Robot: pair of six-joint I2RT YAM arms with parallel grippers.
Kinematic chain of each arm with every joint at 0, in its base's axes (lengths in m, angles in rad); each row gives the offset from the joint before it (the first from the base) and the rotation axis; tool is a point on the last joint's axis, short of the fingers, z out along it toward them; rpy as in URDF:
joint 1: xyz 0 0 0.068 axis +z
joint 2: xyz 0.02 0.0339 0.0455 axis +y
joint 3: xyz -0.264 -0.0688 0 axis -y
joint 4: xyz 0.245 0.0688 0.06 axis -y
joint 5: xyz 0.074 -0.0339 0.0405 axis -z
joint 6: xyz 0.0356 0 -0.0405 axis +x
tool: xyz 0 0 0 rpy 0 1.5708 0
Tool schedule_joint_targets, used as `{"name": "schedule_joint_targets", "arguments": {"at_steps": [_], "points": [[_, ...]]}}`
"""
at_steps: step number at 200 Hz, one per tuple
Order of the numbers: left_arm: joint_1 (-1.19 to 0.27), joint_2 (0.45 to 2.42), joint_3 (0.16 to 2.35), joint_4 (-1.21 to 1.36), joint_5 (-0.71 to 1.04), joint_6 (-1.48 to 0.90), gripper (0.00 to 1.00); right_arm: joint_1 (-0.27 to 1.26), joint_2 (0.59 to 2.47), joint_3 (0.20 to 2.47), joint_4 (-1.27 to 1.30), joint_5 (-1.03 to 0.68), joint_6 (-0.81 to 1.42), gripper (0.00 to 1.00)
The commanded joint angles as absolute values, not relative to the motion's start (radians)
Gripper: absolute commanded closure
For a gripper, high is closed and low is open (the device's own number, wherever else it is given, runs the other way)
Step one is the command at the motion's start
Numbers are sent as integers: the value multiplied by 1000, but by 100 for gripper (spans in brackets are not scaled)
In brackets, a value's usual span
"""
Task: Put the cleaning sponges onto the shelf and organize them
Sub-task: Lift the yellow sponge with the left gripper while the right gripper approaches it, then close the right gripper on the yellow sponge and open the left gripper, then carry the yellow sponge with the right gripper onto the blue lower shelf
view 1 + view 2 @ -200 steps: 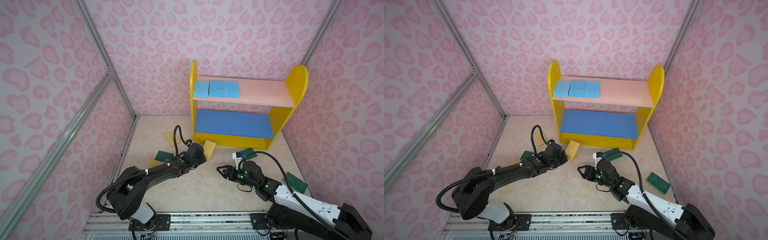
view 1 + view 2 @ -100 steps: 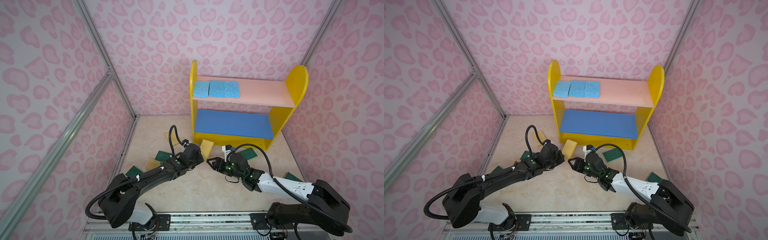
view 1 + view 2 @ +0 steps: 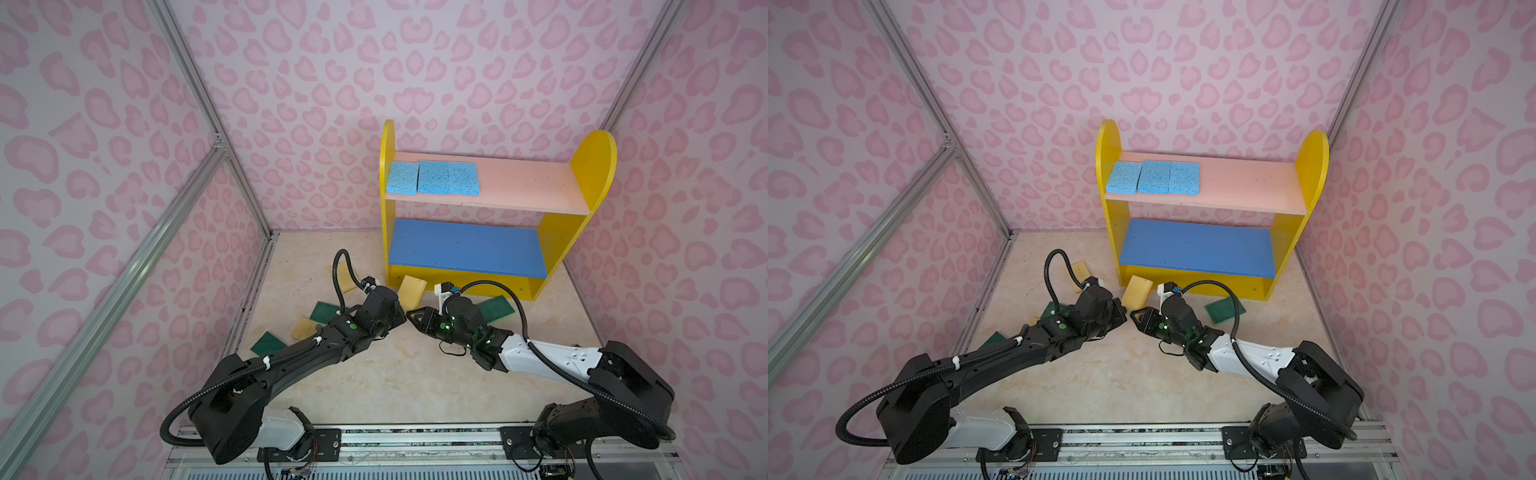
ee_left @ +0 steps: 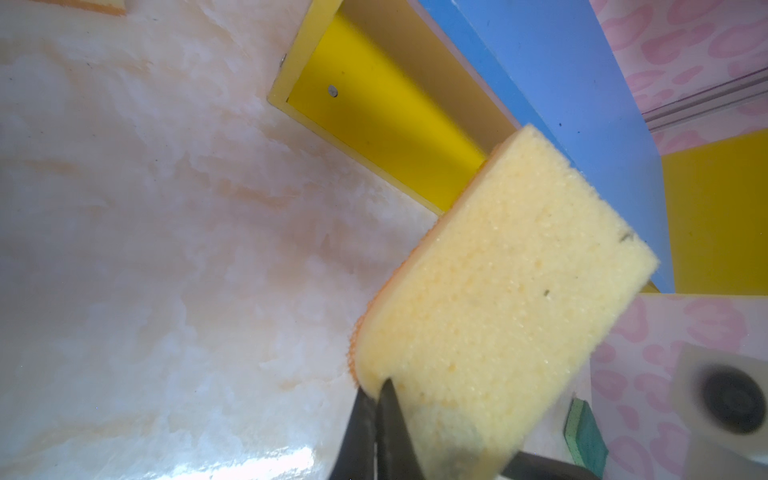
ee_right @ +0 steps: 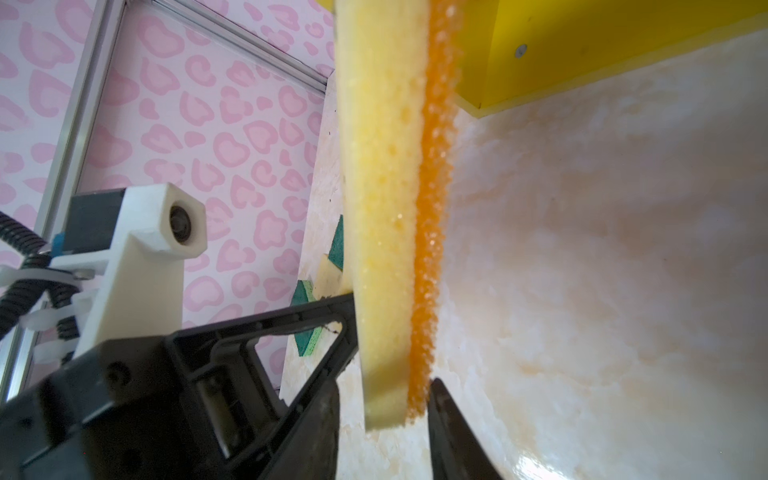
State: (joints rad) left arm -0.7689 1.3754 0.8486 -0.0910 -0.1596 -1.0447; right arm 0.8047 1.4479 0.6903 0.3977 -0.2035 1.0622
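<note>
In both top views the shelf (image 3: 592,166) stands at the back of the desk (image 3: 395,386), with three blue sponges (image 3: 432,178) side by side at the left end of its pink top board. The left gripper (image 3: 402,306) and right gripper (image 3: 410,315) meet tip to tip just in front of the shelf's base. A yellow sponge (image 3: 412,286) juts from between them toward that base, but neither grip can be read from up here. A green sponge (image 3: 494,309) lies flat near the base behind the right gripper, and a cluster of loose sponges (image 3: 305,328) lies left of the left arm. The left wrist view settles one grip: the left gripper (image 4: 380,390) is pinched tight on one corner of the yellow sponge (image 4: 498,299), whose broad pale face tilts before the shelf's blue board. The right wrist view shows this sponge (image 5: 382,166) edge-on, with an orange scouring layer (image 5: 432,208) the top views hide. Its free end sits between the right gripper's fingers (image 5: 449,415), which stand narrow. One finger is just beside the orange layer, and a sliver of desk shows between the other and the sponge.
</note>
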Motion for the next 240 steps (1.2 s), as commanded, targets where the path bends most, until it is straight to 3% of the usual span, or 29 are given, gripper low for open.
{"name": "schedule_joint_targets", "arguments": {"at_steps": [1,38,60,75,89,95,154,240], "points": [[-767,1359,854,-108,-179,-1036,96,805,1464,703,419,-206,1063,73],[-765,1351,854,-115,-179,-1024,96,799,1471,717,402,-209,1057,94],[-762,1332,853,-121,-175,-997,58,785,1456,714,385,-216,1045,98],[-762,1303,841,-125,-188,-976,41,768,1441,714,366,-228,1029,98],[-758,1269,827,-137,-205,-956,16,749,1425,715,346,-252,1010,98],[-752,1252,820,-146,-212,-950,10,739,1418,720,335,-262,999,98],[-680,1068,696,-190,-229,-900,7,608,1425,831,234,-500,871,98],[-645,932,563,-247,-248,-871,5,478,1637,1137,82,-703,776,97]]}}
